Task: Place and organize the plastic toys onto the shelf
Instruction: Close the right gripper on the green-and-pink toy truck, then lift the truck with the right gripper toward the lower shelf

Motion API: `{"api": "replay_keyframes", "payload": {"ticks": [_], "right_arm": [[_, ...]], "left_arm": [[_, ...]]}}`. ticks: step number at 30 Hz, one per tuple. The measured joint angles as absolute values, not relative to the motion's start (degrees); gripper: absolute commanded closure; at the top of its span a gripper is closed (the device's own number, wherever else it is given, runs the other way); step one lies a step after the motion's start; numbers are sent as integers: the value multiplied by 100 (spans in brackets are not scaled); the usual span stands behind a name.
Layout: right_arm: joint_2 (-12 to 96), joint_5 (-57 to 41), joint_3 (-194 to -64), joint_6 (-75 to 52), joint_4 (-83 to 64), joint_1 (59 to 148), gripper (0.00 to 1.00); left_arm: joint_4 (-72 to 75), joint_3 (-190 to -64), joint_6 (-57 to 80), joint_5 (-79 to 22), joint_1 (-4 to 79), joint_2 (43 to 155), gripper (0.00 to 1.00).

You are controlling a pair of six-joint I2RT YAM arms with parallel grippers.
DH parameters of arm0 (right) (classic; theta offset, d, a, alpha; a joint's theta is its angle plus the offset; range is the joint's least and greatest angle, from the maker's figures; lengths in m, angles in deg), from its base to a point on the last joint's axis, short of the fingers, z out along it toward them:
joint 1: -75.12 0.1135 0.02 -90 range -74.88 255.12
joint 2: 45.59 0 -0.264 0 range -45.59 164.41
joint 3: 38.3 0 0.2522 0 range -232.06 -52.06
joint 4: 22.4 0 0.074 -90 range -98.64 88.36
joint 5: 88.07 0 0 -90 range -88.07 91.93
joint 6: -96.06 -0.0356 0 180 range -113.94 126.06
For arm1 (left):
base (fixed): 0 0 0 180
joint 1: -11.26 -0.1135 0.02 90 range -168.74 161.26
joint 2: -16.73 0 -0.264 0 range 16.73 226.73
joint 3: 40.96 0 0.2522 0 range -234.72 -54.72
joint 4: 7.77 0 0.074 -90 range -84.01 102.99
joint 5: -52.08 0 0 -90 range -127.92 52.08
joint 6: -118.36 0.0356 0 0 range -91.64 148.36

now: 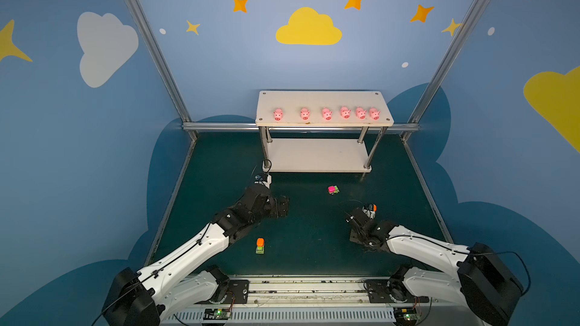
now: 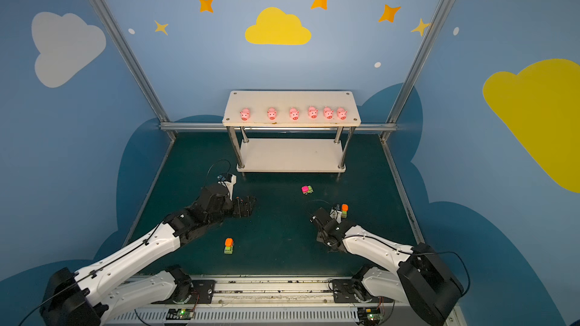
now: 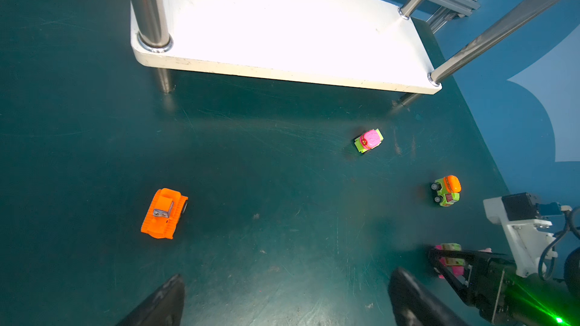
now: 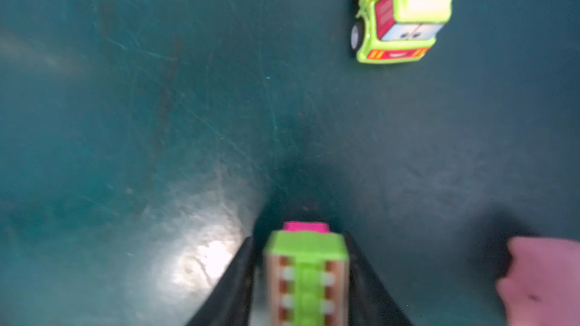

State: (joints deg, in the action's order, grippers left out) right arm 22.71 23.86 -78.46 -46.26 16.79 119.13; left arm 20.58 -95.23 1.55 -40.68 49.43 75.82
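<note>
Nearest, on the left half of the dark green table [image 1: 314,255], an orange and green truck [image 1: 260,246] is seen standing alone. At the near right, the right gripper [image 4: 298,239] is pointed down at the table. Its jaws are closed on a green and pink truck [image 4: 306,265], which is pressed from both sides as far as the blurred wrist view allows. A lone pig [image 4: 539,280] is seen on the table just beside that gripper.

Farther back and to the left, the left gripper [image 3: 287,280] is held above the table with its jaws wide apart. An orange bulldozer [image 3: 164,213] is shown on the table beyond its fingers, well apart from them.

A mixer truck [image 1: 372,208] with an orange drum is partly hidden just behind the right wrist. A pink and green car [image 1: 333,189] is found farther on, near the middle.

At the far end the shelf [image 1: 320,98] is set. Along the near edge of its top board six pigs [image 1: 326,113] are lined up, snouts turned to the near side. The three on the right are set closer together.
</note>
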Motion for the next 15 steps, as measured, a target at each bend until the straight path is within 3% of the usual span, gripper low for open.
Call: {"api": "replay_keyframes", "payload": {"ticks": [4,15], "right_arm": [[2338,2452,-7874,-4566,1637,11981,74],[3012,2415,-8274,-4271,1025,12471,74]], "left_arm": [[2113,-9519,155,-4096,4943,7545,0],[2349,-9362,151,-4273,4954,6975,0]]}}
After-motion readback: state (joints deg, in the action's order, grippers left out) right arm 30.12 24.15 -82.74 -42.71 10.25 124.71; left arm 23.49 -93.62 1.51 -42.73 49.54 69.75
